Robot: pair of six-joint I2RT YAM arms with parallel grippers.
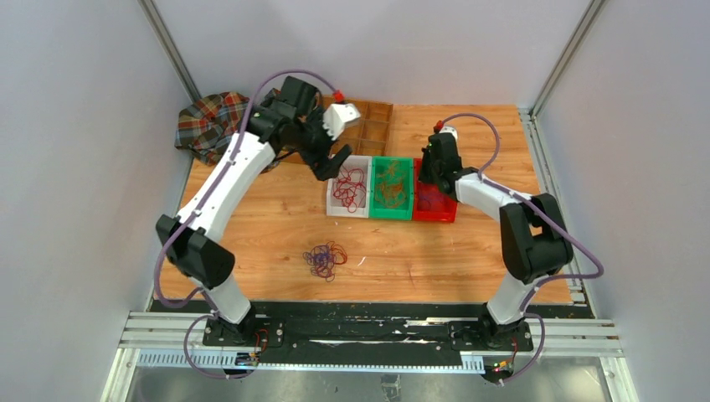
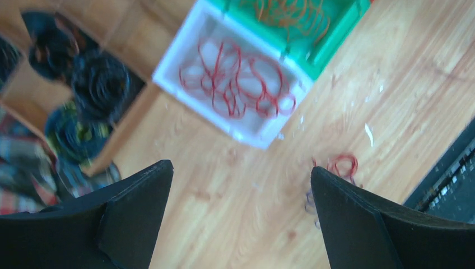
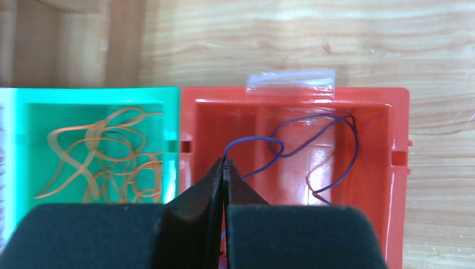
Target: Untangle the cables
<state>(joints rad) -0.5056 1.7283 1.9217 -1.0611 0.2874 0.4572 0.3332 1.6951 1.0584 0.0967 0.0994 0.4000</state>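
Note:
A tangle of red and purple cables (image 1: 325, 260) lies on the wooden table; its edge shows by my left gripper's right finger (image 2: 343, 166). Loose red cables (image 2: 235, 84) fill the white bin (image 1: 333, 208). Orange-tan cables (image 3: 101, 162) lie in the green bin (image 3: 17, 112). My left gripper (image 2: 241, 171) hangs open over bare wood beside the white bin, holding nothing. My right gripper (image 3: 224, 162) is shut on a thin purple cable (image 3: 313, 140). That cable loops down into the red bin (image 3: 397, 168) below it.
A wooden compartment tray (image 1: 374, 127) behind the bins holds black coiled rings (image 2: 101, 84). A plaid cloth (image 1: 213, 121) lies at the back left. Grey walls close in both sides, and a black rail (image 1: 360, 327) runs along the near edge.

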